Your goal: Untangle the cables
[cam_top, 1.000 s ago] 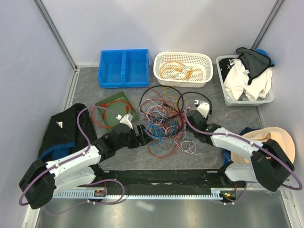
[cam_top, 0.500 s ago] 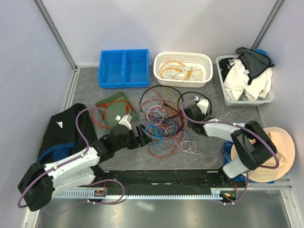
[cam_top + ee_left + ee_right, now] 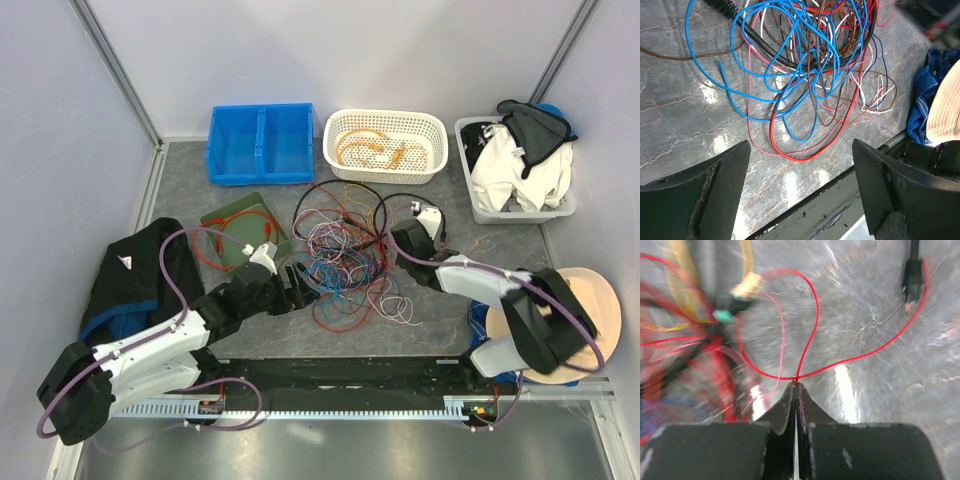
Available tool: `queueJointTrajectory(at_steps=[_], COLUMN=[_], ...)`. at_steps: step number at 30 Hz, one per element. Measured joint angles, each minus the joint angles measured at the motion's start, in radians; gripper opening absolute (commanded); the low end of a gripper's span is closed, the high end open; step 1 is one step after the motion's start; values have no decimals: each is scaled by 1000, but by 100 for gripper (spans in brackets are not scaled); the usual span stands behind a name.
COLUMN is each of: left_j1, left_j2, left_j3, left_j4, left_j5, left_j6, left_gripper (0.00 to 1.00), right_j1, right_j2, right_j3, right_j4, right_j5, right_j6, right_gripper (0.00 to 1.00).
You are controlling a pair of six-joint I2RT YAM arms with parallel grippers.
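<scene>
Grey marbled tabletop (image 3: 430, 330) is carrying the cables (image 3: 345, 262), which are lying in a loose tangle at its centre, between the two arms. Left fingers (image 3: 302, 281) are hanging spread wide at the tangle's near-left edge, gripping nothing, with blue and red loops lying just ahead of them. Right fingers (image 3: 796, 390) are pinching shut on one red cable (image 3: 812, 325) at the tangle's right edge, its loop spreading out from their tips.
</scene>
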Motion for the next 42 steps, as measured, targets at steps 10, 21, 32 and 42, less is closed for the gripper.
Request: queueJointTrajectory(at_steps=[10,21,32,42], left_j1=[0,0,0,0], left_j2=[36,42,48,-3], left_j3=[0,185,171,71], left_j4=[0,43,74,73], left_j5=[-1,-11,1,21], left_j6=[0,86,74,40], left_gripper=[89,92,88,88], right_j1=[134,180,179,179], right_j2=[-424,-514,-317,-17], right_j3=[149,418,258,253], right_j4=[-175,-299,-272,-190], right_j5=[41,-53,-22,-30], right_j6=[-30,-69,-99,-124], right_gripper=[0,29,60,63])
